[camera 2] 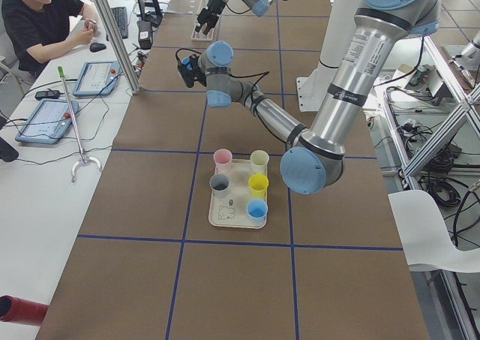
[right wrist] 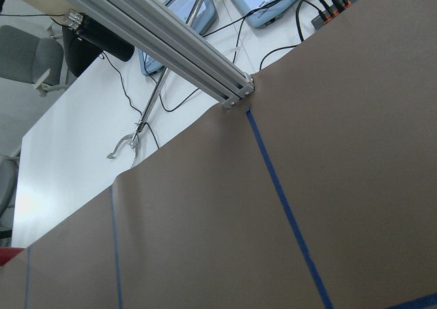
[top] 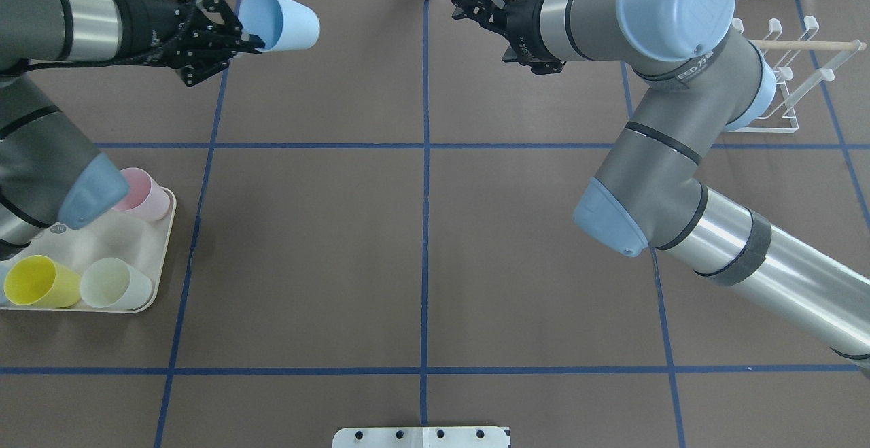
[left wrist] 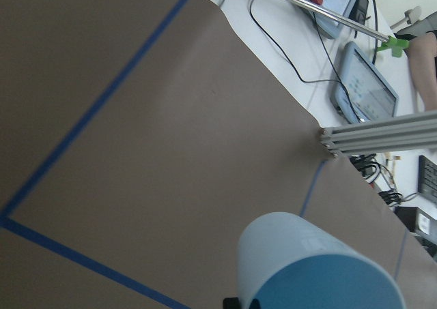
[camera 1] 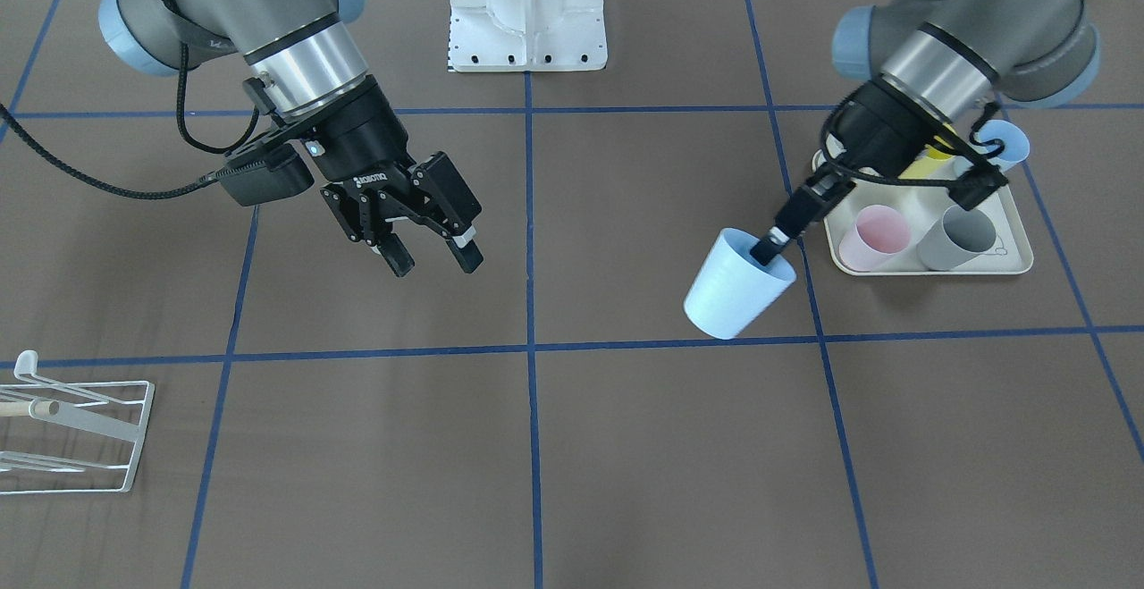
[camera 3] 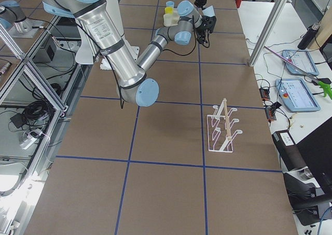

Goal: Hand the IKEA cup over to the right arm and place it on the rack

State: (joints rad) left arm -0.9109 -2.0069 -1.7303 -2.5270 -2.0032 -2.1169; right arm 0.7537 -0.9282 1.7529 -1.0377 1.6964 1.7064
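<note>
While outstretched left arm's [camera 1: 938, 53] jaws pinch the tilted cup [camera 1: 735, 292], right arm's [camera 1: 295, 44] jaws gape.

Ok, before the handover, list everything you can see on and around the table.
Pale blue plastic cup: one, light blue, tilted, held by its rim.
Cream rectangular tray: one, on the table's left side.
Plastic cups on the tray: five; pink, pale green, grey, yellow, blue.
White wire rack with wooden rod: one, on the table's right side.
Brown table with blue tape grid: one.
Person in a black top: one, at the side desk.
Left gripper: black, shut on the pale blue cup.
Right gripper: black, open, holding nothing.
</note>
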